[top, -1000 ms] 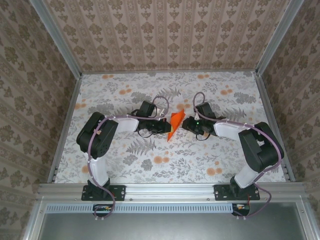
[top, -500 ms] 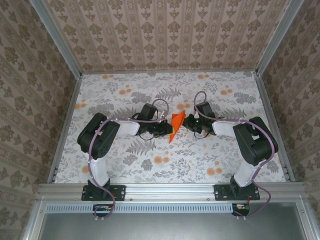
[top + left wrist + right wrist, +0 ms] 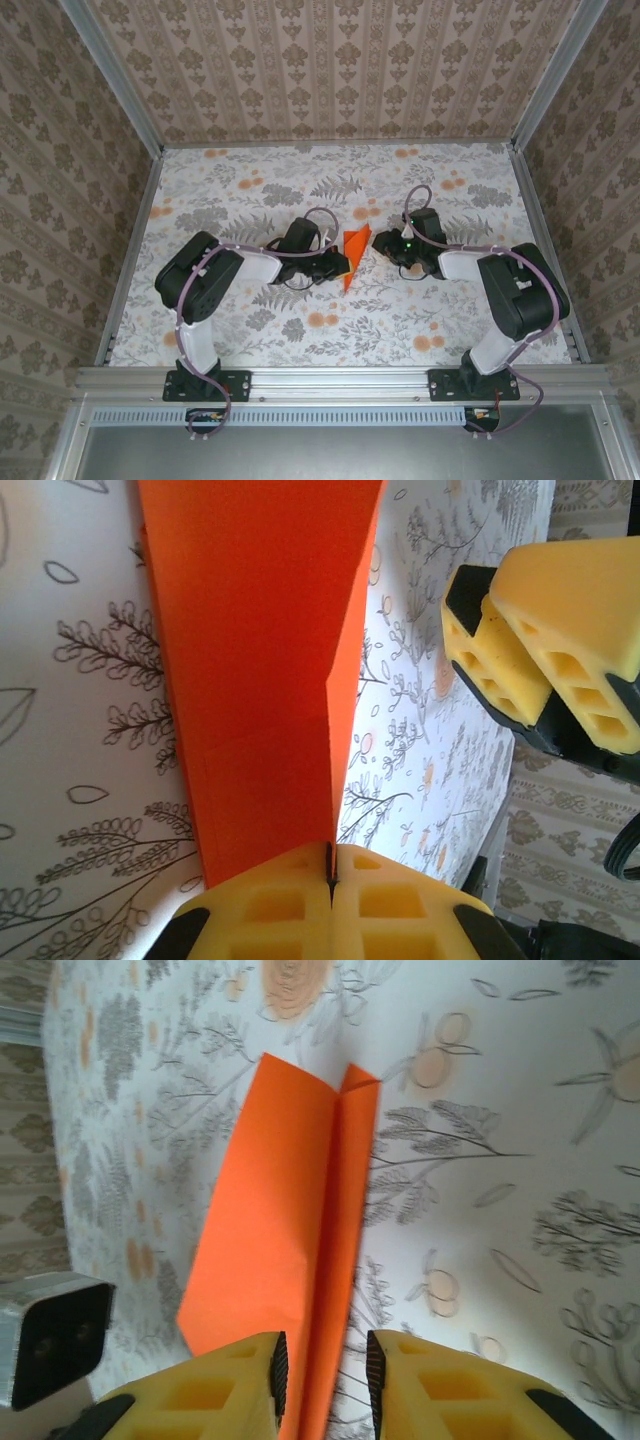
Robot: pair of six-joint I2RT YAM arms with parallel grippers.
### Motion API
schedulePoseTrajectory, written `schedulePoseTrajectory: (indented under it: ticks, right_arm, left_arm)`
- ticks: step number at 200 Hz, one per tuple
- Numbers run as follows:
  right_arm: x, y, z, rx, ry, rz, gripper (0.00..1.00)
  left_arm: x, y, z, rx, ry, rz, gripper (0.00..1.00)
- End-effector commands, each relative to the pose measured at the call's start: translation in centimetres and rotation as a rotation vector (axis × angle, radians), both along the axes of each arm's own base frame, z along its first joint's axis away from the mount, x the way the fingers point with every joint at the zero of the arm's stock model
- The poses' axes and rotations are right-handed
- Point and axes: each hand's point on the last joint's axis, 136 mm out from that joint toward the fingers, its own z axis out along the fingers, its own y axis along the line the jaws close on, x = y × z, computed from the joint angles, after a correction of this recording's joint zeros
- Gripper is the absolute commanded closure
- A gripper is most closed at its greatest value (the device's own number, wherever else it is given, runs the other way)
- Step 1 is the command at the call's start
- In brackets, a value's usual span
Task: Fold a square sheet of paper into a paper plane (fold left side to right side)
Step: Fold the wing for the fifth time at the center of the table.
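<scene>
With the left fingers (image 3: pixel 318 872) pinched shut on one end of the creased orange paper sheet (image 3: pixel 353 252) at the middle of the tabletop (image 3: pixel 230 200), the right fingers (image 3: pixel 400 1360), slightly parted astride its raised fold, should close squarely on that crease and press without tugging sideways.

Two matching arms, left arm (image 3: pixel 205 280) and right arm (image 3: pixel 515 290): bulky black joint housings, pale grey-white link tubes between them. Thin mauve cable (image 3: pixel 181 318) runs along each arm, looping free near wrist, trailing down past base. Flat black base plates (image 3: pixel 207 383), one per arm, bolted down. Small green light (image 3: pixel 408 241) glows on right arm near wrist. left gripper (image 3: pixel 330 865) and right gripper (image 3: pixel 322 1360): chunky bright yellow fingers (image 3: pixel 270 905), moulded with rows of rounded rectangular pockets, set on black carriers.
</scene>
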Motion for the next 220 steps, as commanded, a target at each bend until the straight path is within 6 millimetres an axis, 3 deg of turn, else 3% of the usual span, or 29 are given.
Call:
schedulePoseTrajectory:
  ticks: [1, 25, 46, 125, 220]
  right_arm:
    - [0.4, 1.7, 0.6, 0.069, -0.015, 0.028, 0.77]
    - [0.7, 2.3, -0.3, 0.066, 0.013, 0.03, 0.89]
    - [0.8, 2.8, -1.0, 0.059, 0.031, 0.033, 0.92]
    - [1.3, 3.7, -2.0, 0.045, 0.058, 0.049, 0.94]
    - [0.5, 3.2, -4.7, -0.081, 0.159, 0.062, 0.97]
  left_arm:
    - [0.9, -0.1, 1.4, -0.04, -0.015, 0.068, 1.0]
    - [1.1, -0.2, 1.4, -0.044, -0.011, 0.082, 1.0]
    - [1.1, -0.2, 1.3, -0.042, -0.011, 0.081, 1.0]
    - [1.0, -0.4, 0.9, -0.037, -0.003, 0.077, 1.0]
    - [1.1, -0.4, 0.3, -0.031, 0.01, 0.073, 1.0]
